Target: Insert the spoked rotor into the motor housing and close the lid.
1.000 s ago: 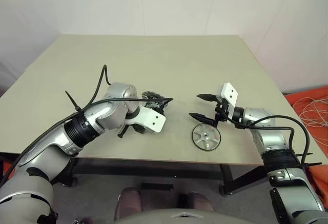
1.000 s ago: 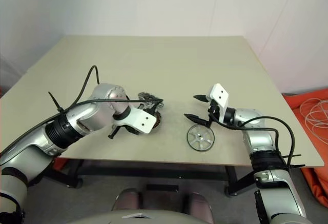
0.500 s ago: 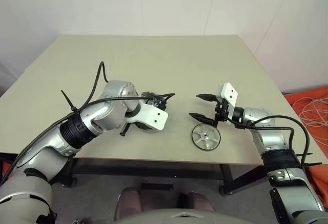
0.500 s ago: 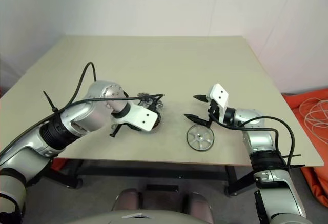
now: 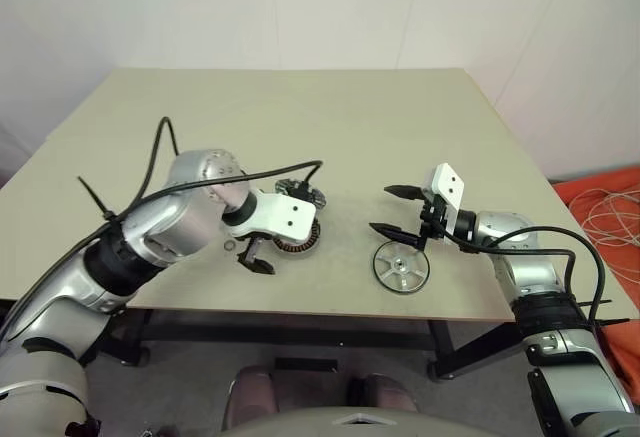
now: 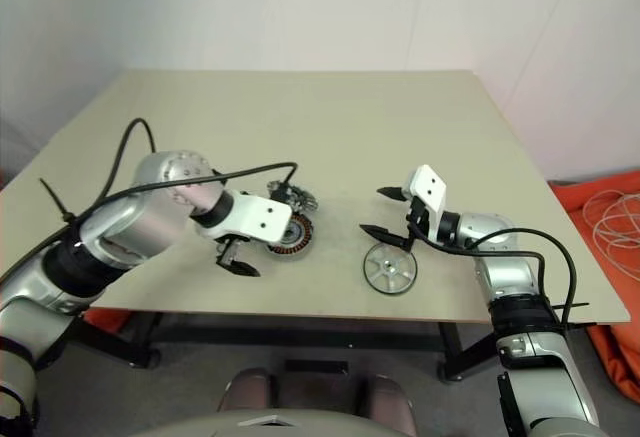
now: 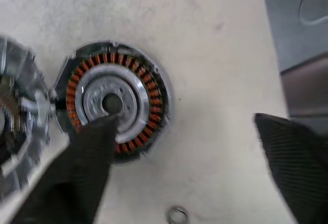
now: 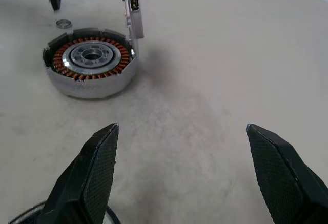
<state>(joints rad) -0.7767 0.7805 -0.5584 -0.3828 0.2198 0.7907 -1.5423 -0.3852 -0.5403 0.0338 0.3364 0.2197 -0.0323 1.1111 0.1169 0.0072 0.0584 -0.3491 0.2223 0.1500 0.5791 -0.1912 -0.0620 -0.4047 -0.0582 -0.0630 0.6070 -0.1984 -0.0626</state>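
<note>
The motor housing (image 5: 298,238), a round cup with copper windings around a silver centre, lies open side up on the table (image 5: 300,117). My left gripper (image 5: 255,256) hangs open and empty just above its near left side; in the left wrist view one finger (image 7: 87,172) overlaps the housing (image 7: 113,101). The lid (image 5: 301,194), dark and silvery, sits against the housing's far side. The spoked rotor (image 5: 401,267) lies flat near the front edge. My right gripper (image 5: 381,207) hovers open and empty just behind the rotor, pointing toward the housing (image 8: 91,62).
A tiny thin ring (image 5: 231,245) lies on the table left of the housing, close to my left fingers. The table's front edge runs just below the rotor. Orange cloth and white cables (image 5: 610,212) lie on the floor at the right.
My left gripper was shut over the housing; it has opened and lifted. The right arm and the rotor have not moved.
</note>
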